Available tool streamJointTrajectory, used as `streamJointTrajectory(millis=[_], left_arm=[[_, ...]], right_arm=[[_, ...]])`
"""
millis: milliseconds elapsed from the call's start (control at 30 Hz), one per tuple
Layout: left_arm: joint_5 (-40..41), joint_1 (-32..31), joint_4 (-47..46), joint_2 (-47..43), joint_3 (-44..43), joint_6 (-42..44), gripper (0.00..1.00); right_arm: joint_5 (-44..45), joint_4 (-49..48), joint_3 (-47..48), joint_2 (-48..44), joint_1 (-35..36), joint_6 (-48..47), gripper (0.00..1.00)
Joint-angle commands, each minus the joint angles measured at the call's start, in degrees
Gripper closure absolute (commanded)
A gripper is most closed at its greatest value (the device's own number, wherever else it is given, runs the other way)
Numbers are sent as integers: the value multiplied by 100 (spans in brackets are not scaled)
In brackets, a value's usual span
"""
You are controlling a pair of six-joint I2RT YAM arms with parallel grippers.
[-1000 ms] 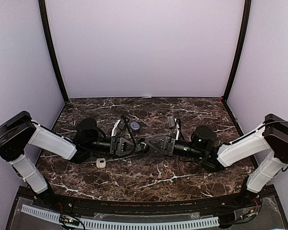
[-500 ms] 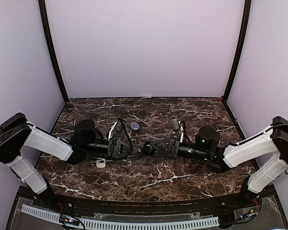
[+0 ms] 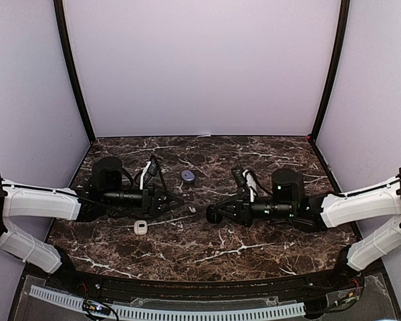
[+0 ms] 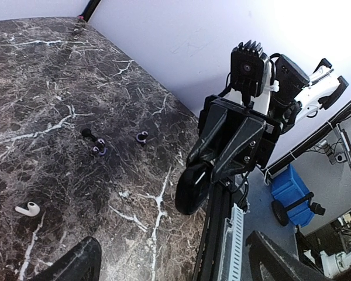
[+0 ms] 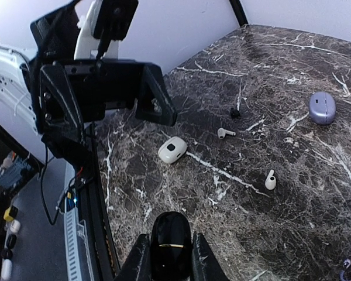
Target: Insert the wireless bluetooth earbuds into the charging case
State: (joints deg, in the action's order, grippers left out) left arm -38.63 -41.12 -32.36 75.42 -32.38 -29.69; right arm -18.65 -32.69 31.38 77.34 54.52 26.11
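A black charging case [image 5: 171, 231] sits upright between the fingers of my right gripper [image 5: 169, 252], which is shut on it; from above the case [image 3: 212, 215] is at mid-table. My left gripper [image 3: 174, 200] stands wide open and empty, a short way left of it. Two white stemmed earbuds [image 5: 224, 133] [image 5: 271, 180] lie on the marble, and a black earbud [image 5: 235, 112] lies farther back. In the left wrist view one white earbud [image 4: 27, 208] and two dark earbuds [image 4: 97, 147] [image 4: 141, 137] lie beyond my open left gripper [image 4: 172, 246].
A white closed case [image 3: 141, 228] lies near the front left, also seen in the right wrist view as the white case [image 5: 172, 149]. A purple case [image 3: 188, 175] sits toward the back. The table's front rail [image 3: 187, 286] runs along the near edge.
My left gripper has opened wide and drawn back to the left, away from the right gripper. The right gripper keeps the black case and has shifted slightly right and lower.
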Motion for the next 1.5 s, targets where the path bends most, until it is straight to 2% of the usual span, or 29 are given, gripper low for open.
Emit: streamJointTrajectory(millis=[0,233,300,500,733,800,867,900,967,1000,1100,1133,1233,1267,1333,1467], left_arm=[[408,60,791,-114,-292,649,1],[-492,58,-1104,-52,594,1504,1],[-640,51,-1031,26,535,1769,1],[-1102,-148,21,332,-16,3133,1],[-70,-195,-757,-64,337,3153,1],[422,-194,-1274,-356,655,2842,1],[1380,-190,-1770,-547,1023,2027,1],[1765,-186,-1783,-614,1129,1766,1],[1969,-152,-1359,-727,1075,1804,1],[1834,-145,-1151,-744,1001,1951,3],[627,-149,-797,-589,779,2361,12],[422,-150,-692,-474,684,2389,12],[-177,-212,-300,-49,392,2632,3],[-333,-269,-192,94,296,2760,6],[-400,-444,-27,357,94,3022,11],[-321,-737,-269,821,-49,3274,11]], right_arm=[[-459,1561,718,27,-38,-1361,94],[-661,2700,1435,186,-35,-2328,94],[-631,2938,1572,225,-38,-2548,94],[-691,3314,1908,379,-38,-2897,96],[-367,4049,2416,721,-33,-3027,98],[-339,4300,2549,820,-29,-3001,99],[-338,4441,2592,852,-29,-2989,99],[-355,4465,2582,853,-29,-2993,99],[-396,4438,2540,836,-29,-2989,99],[-414,4418,2530,828,-29,-2989,99],[-594,4400,2535,826,-29,-3057,99],[-628,4382,2536,833,-29,-3081,99],[-697,4344,2569,852,-10,-3158,99],[-694,4336,2590,867,3,-3180,99],[-717,4311,2624,894,26,-3203,99],[-934,4183,2637,932,117,-3230,99]])
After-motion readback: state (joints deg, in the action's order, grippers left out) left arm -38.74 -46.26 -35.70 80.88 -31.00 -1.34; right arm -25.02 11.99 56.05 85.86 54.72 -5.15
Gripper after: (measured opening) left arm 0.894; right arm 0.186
